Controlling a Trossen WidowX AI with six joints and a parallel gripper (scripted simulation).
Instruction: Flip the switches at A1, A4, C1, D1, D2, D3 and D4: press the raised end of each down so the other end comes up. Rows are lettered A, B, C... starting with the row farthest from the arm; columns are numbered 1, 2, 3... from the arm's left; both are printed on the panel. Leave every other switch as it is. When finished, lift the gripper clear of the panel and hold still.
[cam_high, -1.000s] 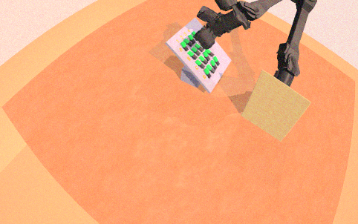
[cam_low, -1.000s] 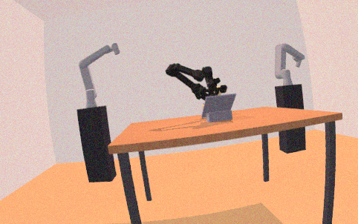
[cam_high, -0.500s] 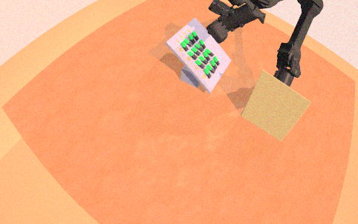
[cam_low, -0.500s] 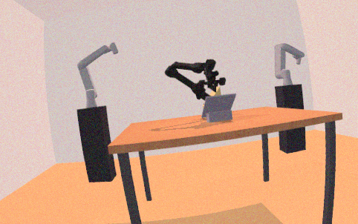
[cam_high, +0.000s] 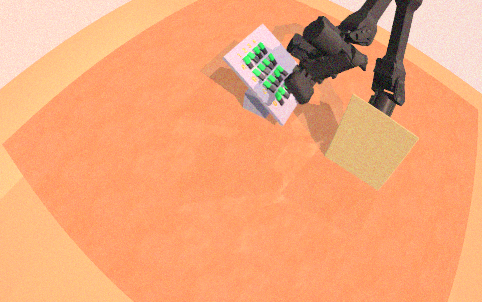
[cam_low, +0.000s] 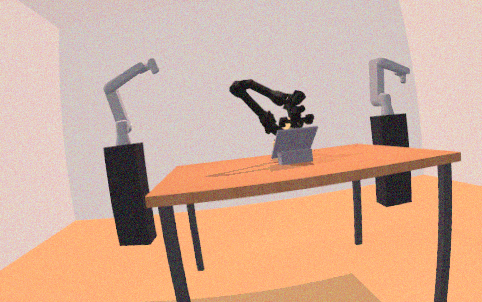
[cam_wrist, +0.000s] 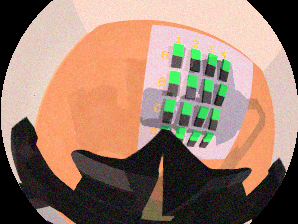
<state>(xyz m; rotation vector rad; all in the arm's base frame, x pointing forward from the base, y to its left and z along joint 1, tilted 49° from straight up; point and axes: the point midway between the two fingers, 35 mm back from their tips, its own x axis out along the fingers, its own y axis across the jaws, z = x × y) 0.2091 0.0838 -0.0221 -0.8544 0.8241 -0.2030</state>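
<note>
A tilted white switch panel stands on the orange table, carrying a four-by-four grid of green-and-grey rocker switches with yellow row and column labels. My gripper is shut and empty. It sits at the near edge of the panel, by the row nearest the arm at its left end. In the wrist view the fingertips meet just below the bottom-left switch. I cannot tell if they touch it. In the exterior view the arm reaches down behind the panel.
A tan square board stands raised above the table beside the arm's base. Two grey arms on black pedestals stand behind the table. The table edge is close to the panel.
</note>
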